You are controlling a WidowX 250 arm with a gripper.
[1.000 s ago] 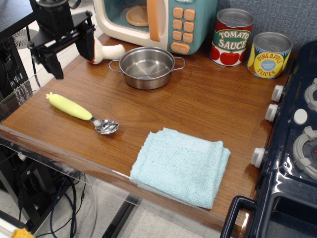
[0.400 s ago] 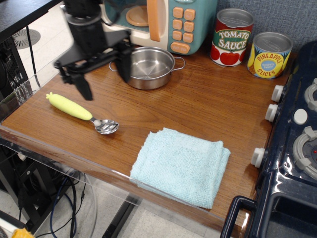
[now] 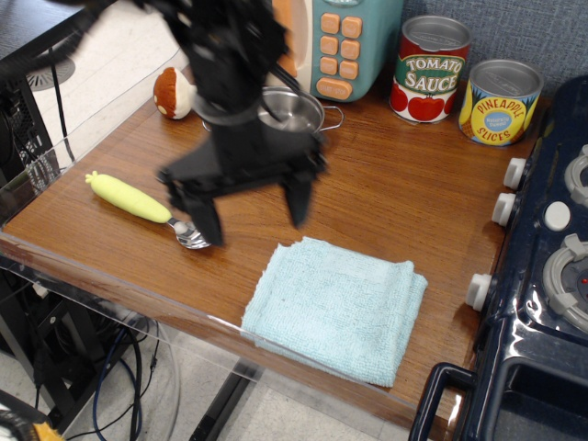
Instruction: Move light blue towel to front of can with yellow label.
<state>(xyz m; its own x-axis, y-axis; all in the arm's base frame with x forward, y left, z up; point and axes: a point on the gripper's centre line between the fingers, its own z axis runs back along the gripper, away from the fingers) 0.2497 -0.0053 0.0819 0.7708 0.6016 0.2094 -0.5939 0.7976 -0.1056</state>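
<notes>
Above the wooden tabletop (image 3: 395, 184), black tool (image 3: 253, 207) hanging with fingers spread wide and holding nothing, light blue towel (image 3: 335, 308) lying folded just below and right of it, can with yellow label (image 3: 499, 102) far off to its upper right.

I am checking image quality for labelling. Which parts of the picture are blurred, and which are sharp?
In observation.image, the arm and its hand are smeared by motion blur, so finger edges are soft; the light blue towel and the can with yellow label are sharp, its lettering readable; the steel pot shows small bright highlights.
</notes>
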